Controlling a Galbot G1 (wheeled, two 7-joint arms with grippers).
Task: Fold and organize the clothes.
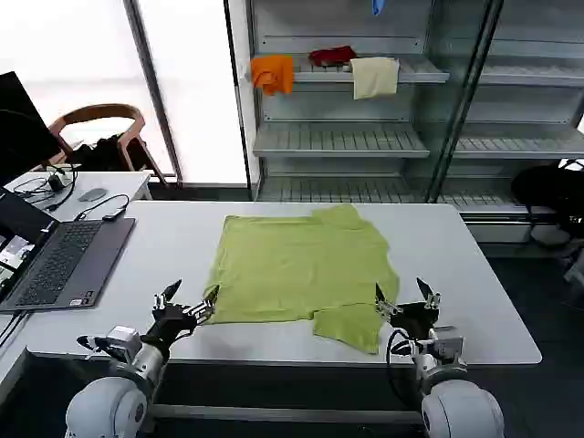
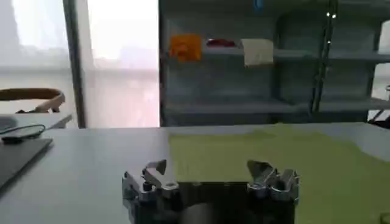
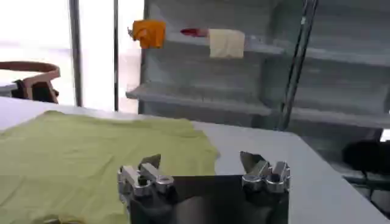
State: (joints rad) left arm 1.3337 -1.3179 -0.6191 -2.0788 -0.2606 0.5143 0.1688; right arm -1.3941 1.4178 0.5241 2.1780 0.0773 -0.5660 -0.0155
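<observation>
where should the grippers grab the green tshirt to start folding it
Probably the near left hem corner and the near sleeve. The T-shirt lies flat on the table, near edge toward the robot. The open left gripper sits at its near left corner; the open right gripper is by the folded-over sleeve. Come in low from the near side, pinching the edge.

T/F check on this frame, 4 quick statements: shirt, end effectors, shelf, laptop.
1. The green T-shirt lies spread on the table. True.
2. The left end effector is shut on the shirt. False: it is open, at the shirt's near corner.
3. The right end effector is open, at the near edge. True.
4. The laptop sits on the shelf. False: it sits at the table's left; the shelf holds cloths.
</observation>
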